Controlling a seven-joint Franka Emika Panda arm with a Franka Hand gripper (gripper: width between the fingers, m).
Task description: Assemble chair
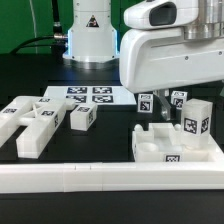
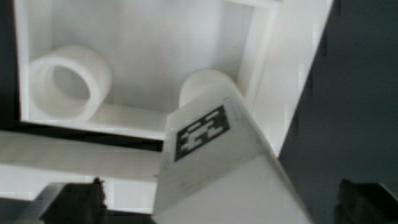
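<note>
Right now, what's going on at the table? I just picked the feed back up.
The arm's hand is open, with its fingers on either side of a tagged bar but not gripping it. It hangs over the tray-like seat on the exterior view's right, where several tagged pieces stand. More loose chair parts lie on the exterior view's left, near the marker board. The long rail runs along the front.

Looks down on a tagged white bar [image 2: 222,165] between spread fingers [image 2: 71,200], touching neither; sees behind it a white tray [image 2: 270,50] with two round sockets [image 2: 64,84], one half hidden
</note>
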